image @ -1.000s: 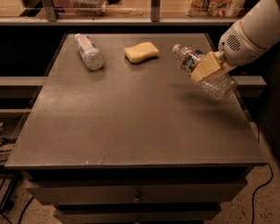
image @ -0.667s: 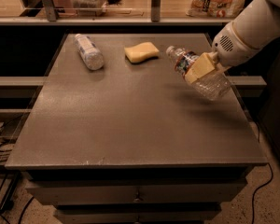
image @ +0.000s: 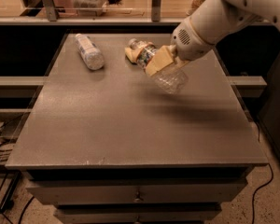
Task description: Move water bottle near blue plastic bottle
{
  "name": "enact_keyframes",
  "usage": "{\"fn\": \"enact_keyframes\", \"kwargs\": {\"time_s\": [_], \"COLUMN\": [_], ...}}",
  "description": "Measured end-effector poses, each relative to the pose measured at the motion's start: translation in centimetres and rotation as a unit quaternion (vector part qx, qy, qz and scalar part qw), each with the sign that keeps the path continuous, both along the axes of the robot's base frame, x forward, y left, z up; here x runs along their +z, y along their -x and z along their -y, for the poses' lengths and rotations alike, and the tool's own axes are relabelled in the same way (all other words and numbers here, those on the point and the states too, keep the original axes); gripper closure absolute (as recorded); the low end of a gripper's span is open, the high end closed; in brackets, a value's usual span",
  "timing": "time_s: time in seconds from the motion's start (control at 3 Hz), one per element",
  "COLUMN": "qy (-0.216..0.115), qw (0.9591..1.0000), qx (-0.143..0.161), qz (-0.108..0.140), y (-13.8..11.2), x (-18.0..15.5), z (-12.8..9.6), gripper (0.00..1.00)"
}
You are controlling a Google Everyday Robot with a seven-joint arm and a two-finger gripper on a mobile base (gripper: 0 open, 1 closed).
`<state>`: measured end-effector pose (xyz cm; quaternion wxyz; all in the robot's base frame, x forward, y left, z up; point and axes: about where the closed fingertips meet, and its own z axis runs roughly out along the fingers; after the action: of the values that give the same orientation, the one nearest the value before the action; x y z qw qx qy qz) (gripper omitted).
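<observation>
Camera view: a grey table [image: 130, 125] fills the middle of the scene, with a drawer front [image: 137, 195] below its near edge; taking the tabletop as a dial, the gripper [image: 161, 62] hangs above the surface toward 1 o'clock, at the end of a white arm [image: 210, 22] that comes in from 2 o'clock; its tan fingers [image: 155, 65] are clamped across the middle of the water bottle [image: 170, 80], which is held off the table, tilted, its white cap toward 10 o'clock and its clear base toward 4 o'clock; a yellow sponge [image: 129, 55] lies just behind the neck, mostly hidden by it; the blue plastic bottle [image: 88, 52] lies on its side near 11 o'clock, cap toward the far edge, apart from the held bottle; a dark cable [image: 266, 185] trails on the floor at 4 o'clock.
</observation>
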<state>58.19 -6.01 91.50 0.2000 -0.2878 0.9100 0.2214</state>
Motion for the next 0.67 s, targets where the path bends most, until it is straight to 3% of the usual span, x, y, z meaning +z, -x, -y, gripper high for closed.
{"fn": "enact_keyframes", "kwargs": {"time_s": [0.33,0.67], "qy": [-0.040,-0.061], "qw": [0.9991,0.9980], "qx": [0.012,0.016], "qz": [-0.008,-0.008], "y": [-1.9,-4.5], "x": [-0.1,-0.1], "z": [-4.6,-7.8], "gripper": [1.00,0.85]}}
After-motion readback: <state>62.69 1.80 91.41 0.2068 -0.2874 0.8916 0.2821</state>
